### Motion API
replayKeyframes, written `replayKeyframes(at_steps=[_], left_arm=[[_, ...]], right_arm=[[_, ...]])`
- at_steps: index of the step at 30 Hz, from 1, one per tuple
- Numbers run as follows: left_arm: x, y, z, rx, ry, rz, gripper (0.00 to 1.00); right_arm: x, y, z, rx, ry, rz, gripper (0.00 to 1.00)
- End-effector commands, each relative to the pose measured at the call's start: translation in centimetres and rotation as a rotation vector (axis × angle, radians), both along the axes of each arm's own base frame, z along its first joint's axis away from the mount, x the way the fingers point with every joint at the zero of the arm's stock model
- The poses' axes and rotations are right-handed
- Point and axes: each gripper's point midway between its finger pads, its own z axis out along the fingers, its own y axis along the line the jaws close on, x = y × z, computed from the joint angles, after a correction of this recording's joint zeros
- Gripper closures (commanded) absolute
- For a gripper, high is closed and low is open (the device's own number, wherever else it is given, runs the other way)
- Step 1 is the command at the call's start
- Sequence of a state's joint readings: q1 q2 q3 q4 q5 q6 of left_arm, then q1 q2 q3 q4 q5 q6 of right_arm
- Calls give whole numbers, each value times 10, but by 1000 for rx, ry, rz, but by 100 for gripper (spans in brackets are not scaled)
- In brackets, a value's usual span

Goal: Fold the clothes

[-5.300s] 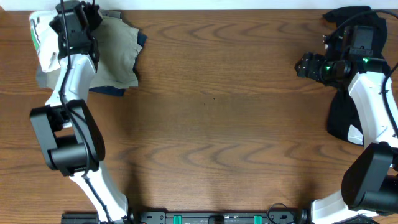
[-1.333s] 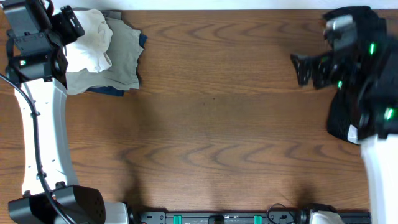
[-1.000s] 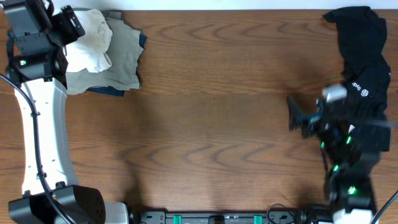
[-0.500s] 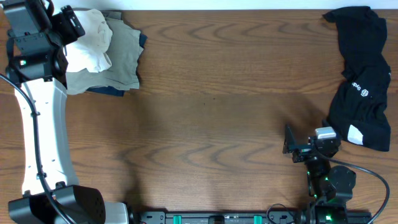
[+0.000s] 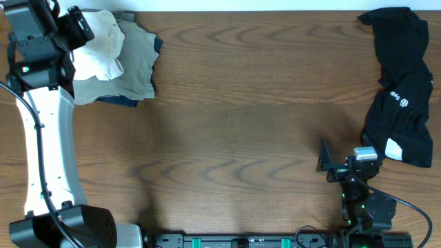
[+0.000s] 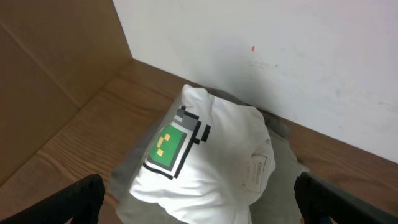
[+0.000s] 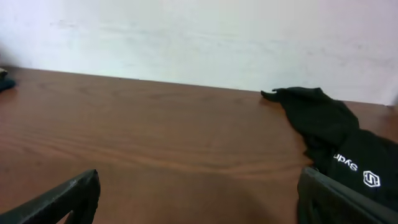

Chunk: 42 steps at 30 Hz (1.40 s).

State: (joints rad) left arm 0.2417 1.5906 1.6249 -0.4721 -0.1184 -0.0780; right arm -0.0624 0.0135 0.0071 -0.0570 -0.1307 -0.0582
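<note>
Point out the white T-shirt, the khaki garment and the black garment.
white T-shirt (image 6: 217, 158), left wrist view, middle of the bundle
khaki garment (image 5: 136, 65), overhead view, bare right half
black garment (image 5: 405, 76), overhead view, middle

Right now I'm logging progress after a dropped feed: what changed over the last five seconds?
The right gripper pulled back from the black garment to the table's near edge, open and empty. The left gripper drew back leftward, open. The white T-shirt now lies bundled on the khaki garment. Both other garments stayed put.
</note>
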Motion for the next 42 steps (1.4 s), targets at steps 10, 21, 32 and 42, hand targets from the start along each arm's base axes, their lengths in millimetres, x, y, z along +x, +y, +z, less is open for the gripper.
replayKeyframes(at_steps=[10, 21, 32, 42], left_arm=[[1, 1, -3, 3, 9, 0, 2], [-2, 2, -3, 1, 16, 2, 2], [-63, -43, 26, 5, 16, -64, 2], [-130, -108, 21, 7, -193, -282, 2]], right_arm=[[0, 3, -1, 9, 3, 7, 1], [0, 3, -1, 9, 3, 7, 1], [0, 3, -1, 9, 3, 7, 1], [0, 3, -1, 8, 3, 7, 1]])
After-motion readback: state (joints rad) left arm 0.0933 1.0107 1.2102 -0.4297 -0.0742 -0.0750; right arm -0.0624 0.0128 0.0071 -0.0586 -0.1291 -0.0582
